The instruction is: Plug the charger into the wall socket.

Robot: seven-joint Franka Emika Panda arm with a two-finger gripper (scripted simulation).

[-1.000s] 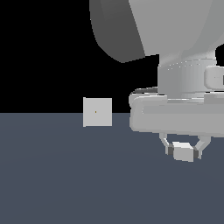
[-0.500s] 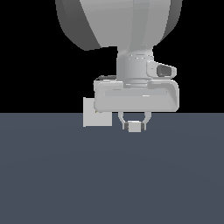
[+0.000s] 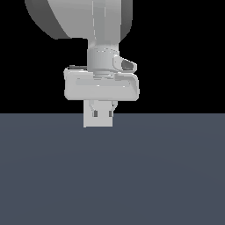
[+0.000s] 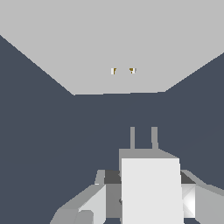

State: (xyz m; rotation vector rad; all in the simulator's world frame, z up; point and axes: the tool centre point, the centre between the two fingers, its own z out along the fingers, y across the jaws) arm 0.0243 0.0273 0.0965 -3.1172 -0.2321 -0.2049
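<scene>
Jaws of the gripper (image 4: 146, 199) grasp the small white-grey boxy charger (image 4: 151, 188), its two prongs aimed at the flat pale-grey square wall socket (image 4: 109, 43), just short of its two slots, above the dark floor (image 3: 112, 176).

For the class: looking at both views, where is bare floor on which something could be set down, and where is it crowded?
Bare floor spreads in front of the wall socket and to both sides in the exterior view. In the wrist view, a bare strip separates the charger prongs from the socket. It is crowded only where the gripper overlaps the panel.
</scene>
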